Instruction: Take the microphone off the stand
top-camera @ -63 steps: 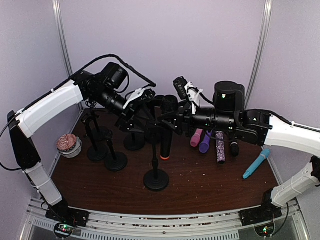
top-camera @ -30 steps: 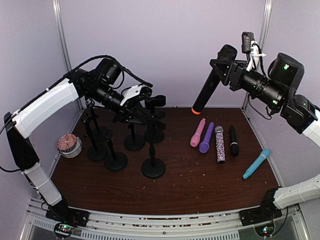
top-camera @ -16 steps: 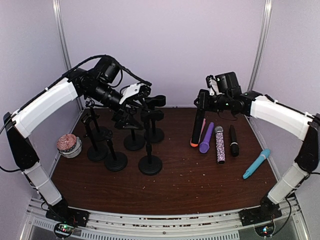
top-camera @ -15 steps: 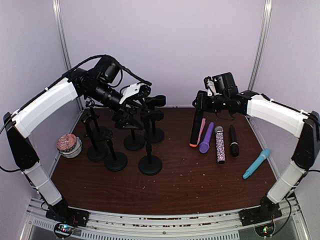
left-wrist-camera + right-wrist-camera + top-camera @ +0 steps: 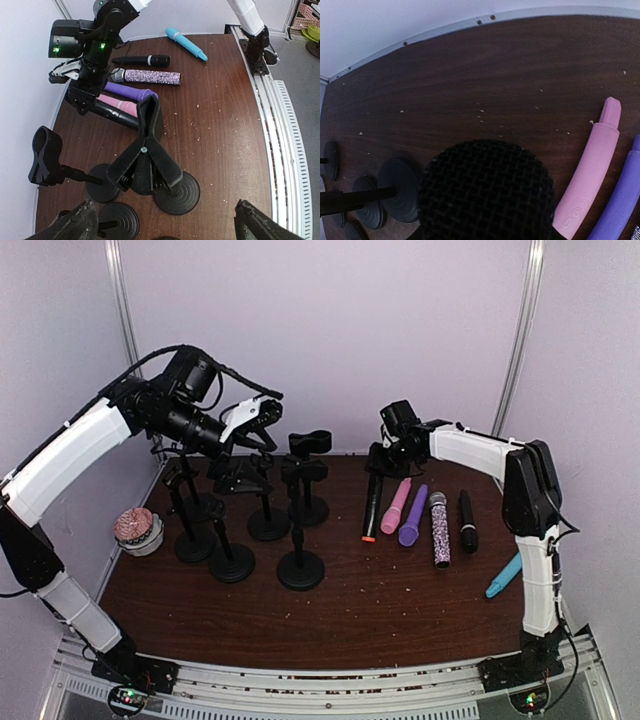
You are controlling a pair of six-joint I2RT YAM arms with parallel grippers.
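Note:
The black microphone [image 5: 371,502] with an orange tail slants down to the table just left of a pink one [image 5: 396,506]. My right gripper [image 5: 381,460] is shut on its head end. In the right wrist view its mesh head [image 5: 485,191] fills the lower frame and hides my fingers. The stand [image 5: 301,568] it belonged to is at centre front, its clip [image 5: 303,469] empty; the left wrist view shows that clip [image 5: 145,148] from above. My left gripper [image 5: 256,412] hangs open above and left of the clip, with its fingertips [image 5: 74,224] spread wide.
Several other black stands [image 5: 231,562] cluster at the left, with round bases [image 5: 398,195]. Purple [image 5: 412,517], glittery [image 5: 439,530], black [image 5: 468,521] and blue [image 5: 514,567] microphones lie at the right. A pink cupcake-like object in a white cup [image 5: 137,530] is by the left wall.
The right arm swung the black microphone down from high in the air to the table beside the pink one. My left gripper opened, let go of the stand's clip and drew back up and left.

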